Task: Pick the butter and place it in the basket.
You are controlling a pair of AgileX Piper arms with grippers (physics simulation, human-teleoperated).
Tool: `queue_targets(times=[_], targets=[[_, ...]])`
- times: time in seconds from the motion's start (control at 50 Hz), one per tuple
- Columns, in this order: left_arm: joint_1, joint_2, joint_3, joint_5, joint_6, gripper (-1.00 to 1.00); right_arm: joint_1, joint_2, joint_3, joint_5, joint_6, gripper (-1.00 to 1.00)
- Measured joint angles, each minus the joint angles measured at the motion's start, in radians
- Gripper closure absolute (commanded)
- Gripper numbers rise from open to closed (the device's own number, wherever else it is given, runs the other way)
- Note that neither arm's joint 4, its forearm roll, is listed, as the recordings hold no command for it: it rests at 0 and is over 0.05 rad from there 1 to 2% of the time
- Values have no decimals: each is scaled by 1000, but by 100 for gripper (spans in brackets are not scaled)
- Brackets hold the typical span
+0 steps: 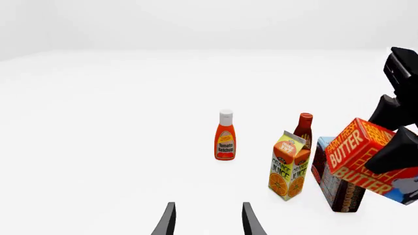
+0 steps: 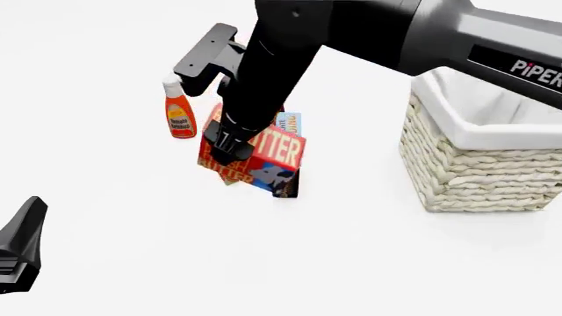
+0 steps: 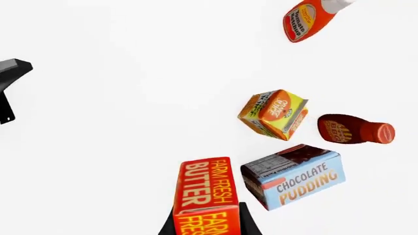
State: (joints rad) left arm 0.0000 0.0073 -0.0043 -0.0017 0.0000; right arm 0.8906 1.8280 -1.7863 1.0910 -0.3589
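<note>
The butter (image 2: 268, 153) is a red-orange carton with white and yellow lettering. It hangs tilted in my right gripper (image 2: 226, 149), which is shut on it. In the right wrist view the butter (image 3: 203, 191) sits between the two black fingers (image 3: 245, 223). In the left wrist view the butter (image 1: 363, 159) is raised beside the other groceries, held by the right gripper (image 1: 394, 133). The cream wicker basket (image 2: 474, 178) stands to the right of the butter. My left gripper (image 1: 209, 220) is open and holds nothing. It is low at the near left (image 2: 22, 243).
A ketchup bottle (image 2: 180, 113) stands left of the butter. Behind and under the butter are an orange juice carton (image 1: 289, 166), a chocolate pudding box (image 1: 336, 188) and a dark red bottle (image 1: 304, 128). The right arm crosses above this cluster.
</note>
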Motion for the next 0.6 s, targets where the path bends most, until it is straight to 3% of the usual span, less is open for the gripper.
queue_targets(times=[0.42, 0.6], targets=[[0, 0, 0, 0, 0, -100, -80, -82, 24, -38, 30, 100], [0, 0, 0, 0, 0, -100, -158, -136, 69, -94, 43, 100]])
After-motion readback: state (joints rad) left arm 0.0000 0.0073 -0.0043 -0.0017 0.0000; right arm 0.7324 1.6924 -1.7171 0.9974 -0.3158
